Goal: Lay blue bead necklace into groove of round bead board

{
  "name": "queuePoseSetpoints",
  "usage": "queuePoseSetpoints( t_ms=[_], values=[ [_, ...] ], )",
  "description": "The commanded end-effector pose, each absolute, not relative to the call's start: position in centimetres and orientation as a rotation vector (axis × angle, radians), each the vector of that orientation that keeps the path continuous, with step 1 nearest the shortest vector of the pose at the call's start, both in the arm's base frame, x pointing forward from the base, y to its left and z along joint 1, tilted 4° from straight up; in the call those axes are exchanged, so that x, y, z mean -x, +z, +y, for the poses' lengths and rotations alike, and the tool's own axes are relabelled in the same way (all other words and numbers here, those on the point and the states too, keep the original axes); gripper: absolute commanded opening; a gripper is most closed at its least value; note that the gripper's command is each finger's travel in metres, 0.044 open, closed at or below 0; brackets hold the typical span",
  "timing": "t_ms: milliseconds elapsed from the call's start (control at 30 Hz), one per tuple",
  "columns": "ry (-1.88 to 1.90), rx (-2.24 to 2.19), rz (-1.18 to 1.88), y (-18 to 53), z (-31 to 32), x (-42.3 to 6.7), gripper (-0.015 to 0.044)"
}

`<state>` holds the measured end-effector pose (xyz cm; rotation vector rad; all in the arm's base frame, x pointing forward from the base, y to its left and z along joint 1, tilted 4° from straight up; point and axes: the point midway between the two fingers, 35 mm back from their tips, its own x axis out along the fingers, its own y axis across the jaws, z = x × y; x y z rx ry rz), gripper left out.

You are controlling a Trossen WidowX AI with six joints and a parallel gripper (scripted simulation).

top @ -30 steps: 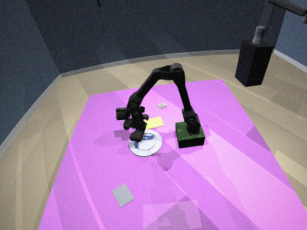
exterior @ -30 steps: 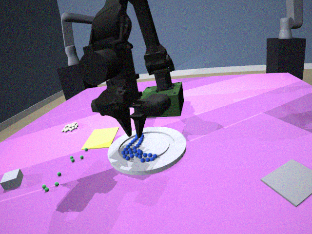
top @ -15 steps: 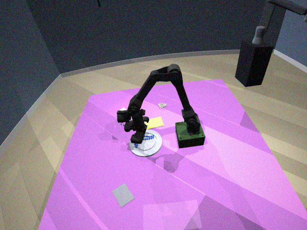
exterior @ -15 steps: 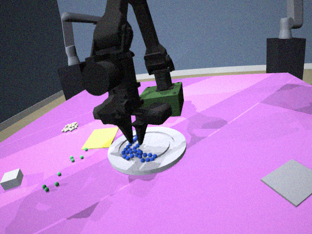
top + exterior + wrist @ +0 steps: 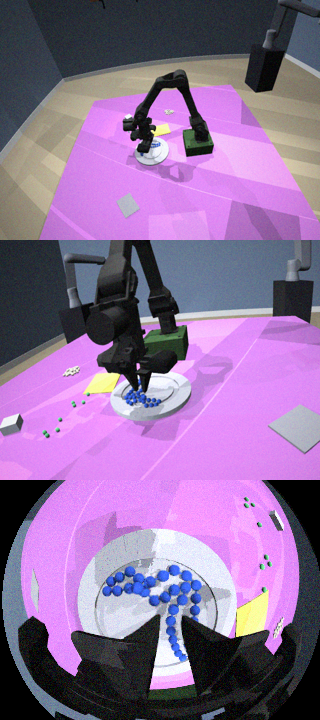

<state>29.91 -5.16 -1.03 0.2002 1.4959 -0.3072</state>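
Magenta bench [image 5: 98, 186] [image 5: 232, 446] [image 5: 55, 540] surrounds the pale bead board [image 5: 164, 152] [image 5: 183, 395] [image 5: 90, 595] in the top view. Exterior: the blue bead necklace [image 5: 155, 145] [image 5: 143, 397] [image 5: 186, 586] lies bunched in loops on the board, under the gripper [image 5: 143, 148] [image 5: 140, 390] [image 5: 171, 619]. Wrist: its fingertips stand slightly apart.

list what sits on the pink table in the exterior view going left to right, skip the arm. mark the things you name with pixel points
Gray block [image 5: 9, 426], white beads [image 5: 71, 371], yellow sheet [image 5: 102, 383], round bead board [image 5: 165, 152] [image 5: 184, 392] [image 5: 90, 595], flat gray square [image 5: 128, 205] [image 5: 298, 428] [image 5: 34, 592].
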Motion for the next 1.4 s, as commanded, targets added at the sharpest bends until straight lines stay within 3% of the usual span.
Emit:
queuePoseSetpoints(
  t_ms=[0, 1367],
  values=[
    [-0.307, -0.2, 1.495, -0.99, -5.16, -29.94, 0.0],
    [-0.308, -0.203, 1.5, -0.39, -5.84, -29.65, 0.0]
  ],
)
